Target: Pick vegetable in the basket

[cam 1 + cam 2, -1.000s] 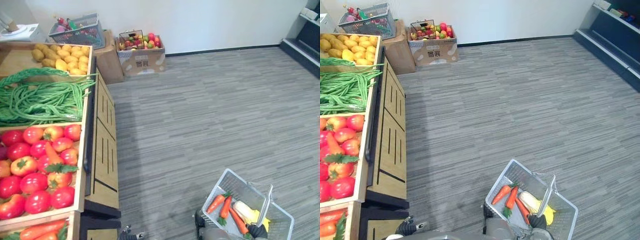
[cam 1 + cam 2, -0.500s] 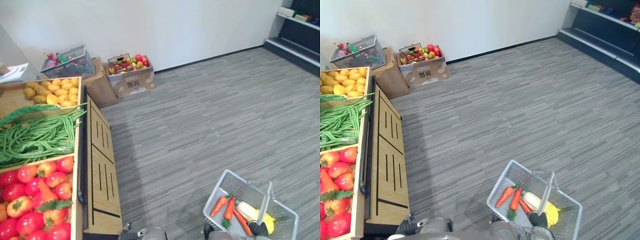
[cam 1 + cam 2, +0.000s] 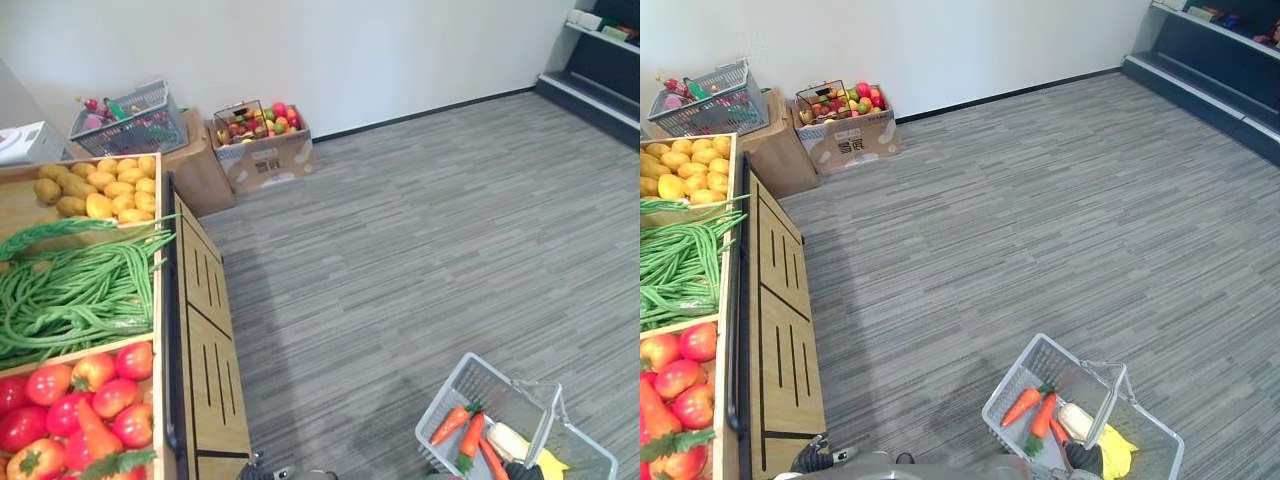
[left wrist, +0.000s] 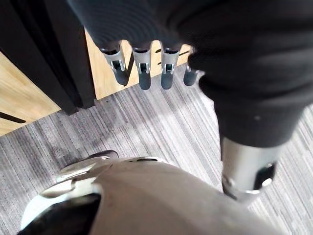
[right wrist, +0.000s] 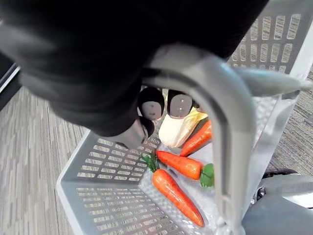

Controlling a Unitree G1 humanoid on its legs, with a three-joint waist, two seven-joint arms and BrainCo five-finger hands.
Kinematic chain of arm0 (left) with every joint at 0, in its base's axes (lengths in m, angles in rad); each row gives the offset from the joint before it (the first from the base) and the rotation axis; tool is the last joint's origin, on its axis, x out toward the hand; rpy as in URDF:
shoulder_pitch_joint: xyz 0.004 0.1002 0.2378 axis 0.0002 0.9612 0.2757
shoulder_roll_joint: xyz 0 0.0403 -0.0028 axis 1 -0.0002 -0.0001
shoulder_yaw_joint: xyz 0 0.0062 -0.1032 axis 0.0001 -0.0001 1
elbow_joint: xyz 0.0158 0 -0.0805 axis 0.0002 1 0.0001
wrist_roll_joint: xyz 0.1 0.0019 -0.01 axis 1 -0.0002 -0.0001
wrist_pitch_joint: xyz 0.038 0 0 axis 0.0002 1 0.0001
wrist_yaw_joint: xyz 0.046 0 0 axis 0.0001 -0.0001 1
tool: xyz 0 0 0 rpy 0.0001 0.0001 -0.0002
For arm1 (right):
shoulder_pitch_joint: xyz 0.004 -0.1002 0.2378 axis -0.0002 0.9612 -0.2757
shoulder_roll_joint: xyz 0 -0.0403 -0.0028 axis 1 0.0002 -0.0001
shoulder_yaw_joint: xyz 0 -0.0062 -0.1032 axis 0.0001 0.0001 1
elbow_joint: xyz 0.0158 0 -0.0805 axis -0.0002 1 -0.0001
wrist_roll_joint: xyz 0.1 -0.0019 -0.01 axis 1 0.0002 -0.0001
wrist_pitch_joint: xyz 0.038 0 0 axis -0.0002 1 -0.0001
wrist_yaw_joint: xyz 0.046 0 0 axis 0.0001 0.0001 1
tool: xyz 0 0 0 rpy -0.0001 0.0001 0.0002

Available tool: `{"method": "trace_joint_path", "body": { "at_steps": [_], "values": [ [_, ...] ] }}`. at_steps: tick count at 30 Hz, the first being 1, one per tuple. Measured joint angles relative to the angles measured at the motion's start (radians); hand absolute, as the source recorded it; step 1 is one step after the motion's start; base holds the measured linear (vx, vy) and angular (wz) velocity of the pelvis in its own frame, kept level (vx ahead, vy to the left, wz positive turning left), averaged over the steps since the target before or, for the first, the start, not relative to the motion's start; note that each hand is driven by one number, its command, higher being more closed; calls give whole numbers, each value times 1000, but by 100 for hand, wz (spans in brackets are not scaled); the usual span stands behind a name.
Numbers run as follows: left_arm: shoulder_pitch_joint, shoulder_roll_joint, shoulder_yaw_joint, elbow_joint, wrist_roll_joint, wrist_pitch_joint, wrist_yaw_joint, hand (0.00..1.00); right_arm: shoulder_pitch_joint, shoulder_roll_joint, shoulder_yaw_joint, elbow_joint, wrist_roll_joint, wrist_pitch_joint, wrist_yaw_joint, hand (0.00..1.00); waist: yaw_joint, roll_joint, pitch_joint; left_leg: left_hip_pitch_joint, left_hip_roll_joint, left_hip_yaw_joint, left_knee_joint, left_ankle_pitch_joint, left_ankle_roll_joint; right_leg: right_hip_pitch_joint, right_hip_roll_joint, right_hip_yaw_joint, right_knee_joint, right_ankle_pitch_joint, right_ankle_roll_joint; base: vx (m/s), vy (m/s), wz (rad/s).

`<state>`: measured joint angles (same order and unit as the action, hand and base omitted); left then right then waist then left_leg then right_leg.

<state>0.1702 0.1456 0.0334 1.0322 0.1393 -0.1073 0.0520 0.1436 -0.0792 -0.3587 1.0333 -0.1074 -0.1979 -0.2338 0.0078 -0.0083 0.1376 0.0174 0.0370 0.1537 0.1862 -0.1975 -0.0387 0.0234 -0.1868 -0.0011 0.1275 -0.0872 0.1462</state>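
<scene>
Grey floor (image 3: 450, 200), basket (image 5: 107, 205) of carrots (image 5: 176, 193), wrist view right hand (image 5: 150, 104) gripping handle (image 5: 230, 122)

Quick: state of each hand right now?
Left hand: open, fingers relaxed, holding nothing.
Right hand: shut on the basket handle.

We note a light-grey basket (image 5: 112, 210) — slotted pattern — and orange carrots (image 5: 177, 195) with green tops. The floor (image 3: 1040, 200) is grey-striped.
</scene>
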Motion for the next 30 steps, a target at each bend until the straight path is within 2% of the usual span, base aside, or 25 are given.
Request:
{"method": "trace_joint_path", "body": {
  "at_steps": [5, 7, 9, 11, 13, 16, 18, 19, 20, 25, 30],
  "values": [
    [-8, 16, -10, 3, -1, 1, 5, 0, -20, -1, 24, 5, -2, -4, -6, 100, 0, -12, 0, 3, -2, 2, -17, 4, 6, -48, -3, -27, 65, 3, 1, 41, 19, -9],
    [-15, 22, -8, 2, -11, 2, 13, 0, -37, -4, 56, 9, -8, -7, -5, 100, -1, -20, 3, 3, 10, 11, -39, 15, 18, -62, 2, -55, 46, 46, -3, -23, 16, -20],
    [-20, 23, -5, -4, -18, 2, 15, 0, -62, -10, 90, 18, -11, -21, -5, 100, 12, -23, 4, -9, 18, 32, -59, 32, 22, -71, 15, -68, -9, 121, -9, -77, 55, -35],
    [-25, 26, -1, -16, -18, 2, 15, 0, -73, -9, 104, 20, -12, -25, -4, 100, 11, -30, 13, -19, 16, 32, -64, 41, 28, -71, 14, -84, -36, 148, -13, -65, 37, -8],
    [-29, 30, 12, -34, -18, 1, 19, 0, -90, -5, 114, 36, -11, -25, -3, 100, 20, -47, 23, -35, 10, 28, -69, 55, 33, -69, 9, -112, -70, 176, -20, -118, 34, 6],
    [-25, 37, 17, -37, -18, 3, 31, 0, -92, 8, 128, 40, -11, -25, 0, 100, 24, -77, 27, -33, -5, -4, -109, 93, 28, -48, 0, -155, -105, 176, -20, -123, -29, 26],
    [-25, 36, 27, -37, -23, 9, 31, 0, -94, 11, 134, 40, -10, -25, 4, 100, 25, -83, 25, -32, -9, -24, -138, 119, 22, -41, -1, -177, -118, 170, -28, -88, -76, 32],
    [-22, 35, 34, -37, -54, 13, 31, 0, -94, 15, 134, 41, -10, -24, 4, 100, 26, -88, 24, -28, -13, -34, -159, 136, 18, -34, -5, -196, -125, 149, -27, -112, -130, 27],
    [-17, 34, 48, -35, -88, 25, 31, 0, -96, 20, 137, 41, -10, -19, 6, 100, 35, -96, 27, -13, -20, -37, -185, 156, 10, -29, -11, -212, -125, 107, -9, -110, -145, 18],
    [13, 10, 71, -34, -179, 30, 29, 0, -77, 19, 137, 42, -8, 2, 13, 100, 34, -64, 17, 43, 7, -87, -277, 217, -22, 6, 16, -266, -118, 75, -23, -84, -103, 27],
    [22, 3, 91, -15, -258, 30, 27, 0, -66, 19, 130, 42, -8, 16, 24, 100, 36, -62, 14, 41, 17, -116, -285, 225, -32, 25, 26, -289, -127, 75, -23, -28, -42, 17]
  ]
}}
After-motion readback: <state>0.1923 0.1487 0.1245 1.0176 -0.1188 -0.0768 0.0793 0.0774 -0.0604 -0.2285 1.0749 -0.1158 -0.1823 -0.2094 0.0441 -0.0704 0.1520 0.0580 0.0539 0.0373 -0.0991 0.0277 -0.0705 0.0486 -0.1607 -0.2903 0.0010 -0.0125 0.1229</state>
